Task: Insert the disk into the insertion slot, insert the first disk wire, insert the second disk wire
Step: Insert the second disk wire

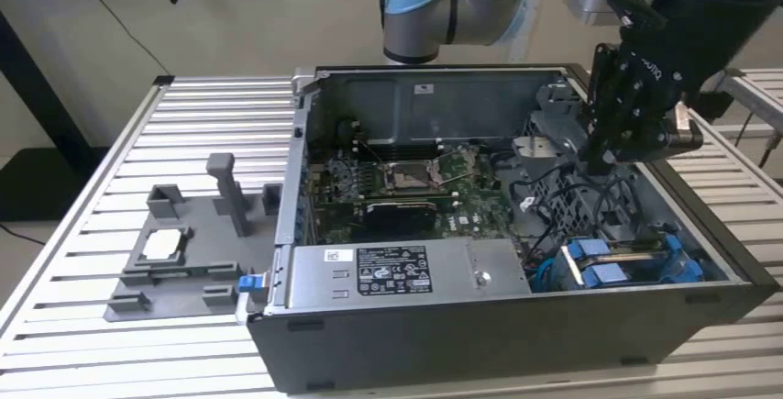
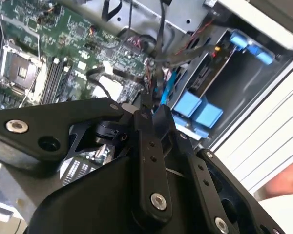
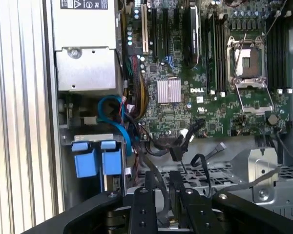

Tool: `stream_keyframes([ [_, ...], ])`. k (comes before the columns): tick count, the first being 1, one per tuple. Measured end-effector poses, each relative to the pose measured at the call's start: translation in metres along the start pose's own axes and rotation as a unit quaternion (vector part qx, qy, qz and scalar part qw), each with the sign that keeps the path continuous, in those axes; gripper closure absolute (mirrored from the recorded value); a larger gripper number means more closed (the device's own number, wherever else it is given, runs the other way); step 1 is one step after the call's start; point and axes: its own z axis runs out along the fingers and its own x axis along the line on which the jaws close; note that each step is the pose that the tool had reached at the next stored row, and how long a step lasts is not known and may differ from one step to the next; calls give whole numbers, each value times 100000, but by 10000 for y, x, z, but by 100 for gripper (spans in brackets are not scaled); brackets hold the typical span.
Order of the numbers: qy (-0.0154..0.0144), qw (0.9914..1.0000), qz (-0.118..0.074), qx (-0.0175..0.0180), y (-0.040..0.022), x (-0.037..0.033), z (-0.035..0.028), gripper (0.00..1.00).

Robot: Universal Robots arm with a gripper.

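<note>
Gripper [image 3: 163, 176] looks part open and empty, poised over the black cables beside the slotted disk [image 1: 626, 261] in the case's corner.

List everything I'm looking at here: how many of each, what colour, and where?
Table: one, silver, slatted, under everything.
Computer case: one, dark grey, open, on the table.
Motherboard: one, green, on the case floor.
Metal box: one, long, grey with white stickers, along the case's near wall.
Insertion slot: one, dark grey bay with blue plastic parts, in the case corner at the exterior view's right.
Cables: several black, one blue, loose beside the bay.
Fixture tray: one, grey plastic, on the table at the exterior view's left.
Robot arm: one, silver with blue caps, behind the case.
Gripper: one, black, inside the case above the cables.
</note>
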Motion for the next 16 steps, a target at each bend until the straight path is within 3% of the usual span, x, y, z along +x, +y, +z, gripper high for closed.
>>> stream_keyframes([
  [4,-591,99997,-57,385,181,10,7,73],
  [6,-1026,99991,-154,806,229,12,17,73],
  [10,-1338,99968,-1422,1614,241,7,44,73],
  [16,-1328,99823,-5525,1769,239,4,113,73],
])
